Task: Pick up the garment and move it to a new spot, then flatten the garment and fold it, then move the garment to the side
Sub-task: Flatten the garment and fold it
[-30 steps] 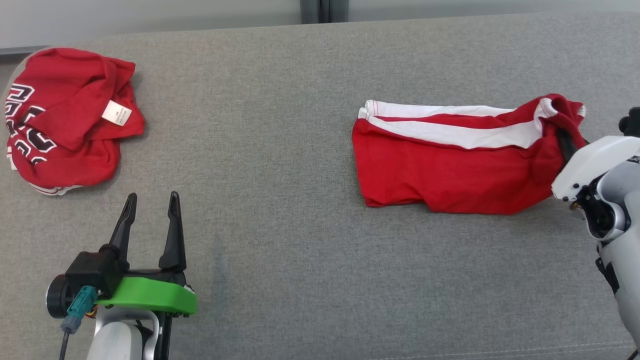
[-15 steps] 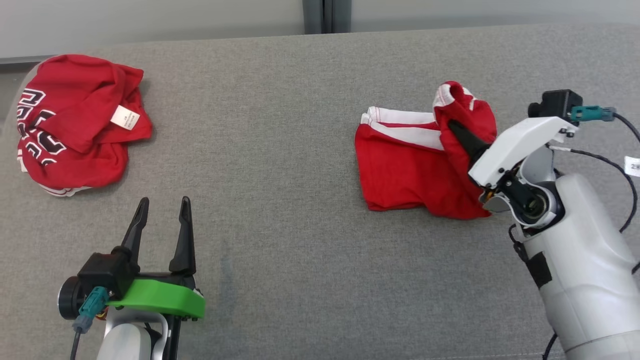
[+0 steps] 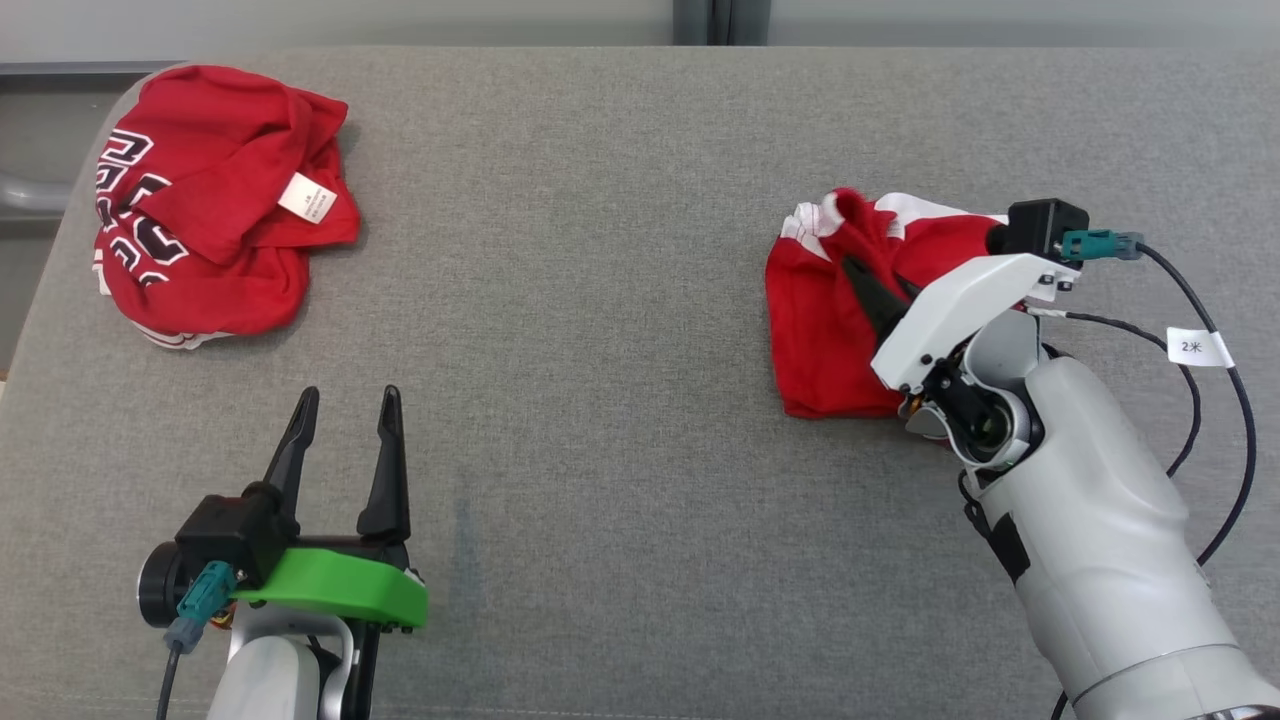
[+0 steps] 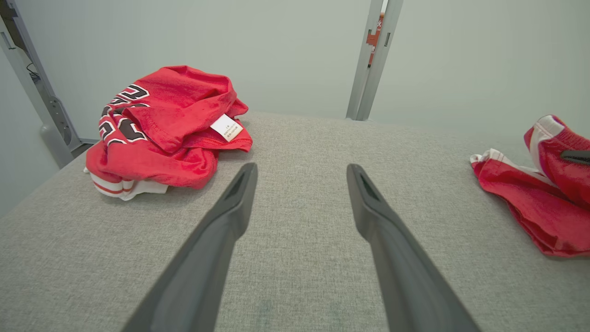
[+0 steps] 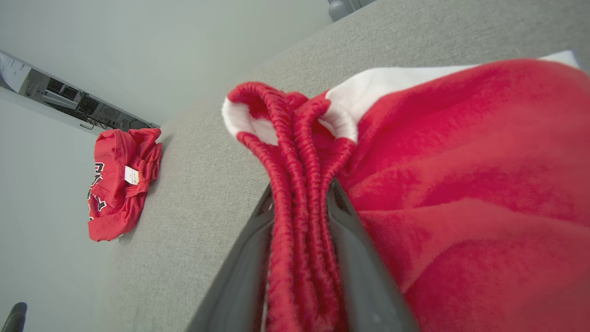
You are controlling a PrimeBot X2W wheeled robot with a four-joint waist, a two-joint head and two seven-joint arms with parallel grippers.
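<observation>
Two long dark fingers of the left gripper (image 3: 350,392) are spread wide with nothing between them, held low over the grey padded surface (image 3: 600,450); the forearm is cut off by the frame's bottom edge. The right gripper (image 3: 870,280) is angled forward and left from a bent wrist. Its jaws are opening around the gathered waistband (image 5: 299,138) of the red shorts (image 3: 820,350), which are bunched around both fingers, hiding the tips in cloth. Far beyond the left jaws and to their left, a crumpled red jersey (image 3: 210,220) is seen.
</observation>
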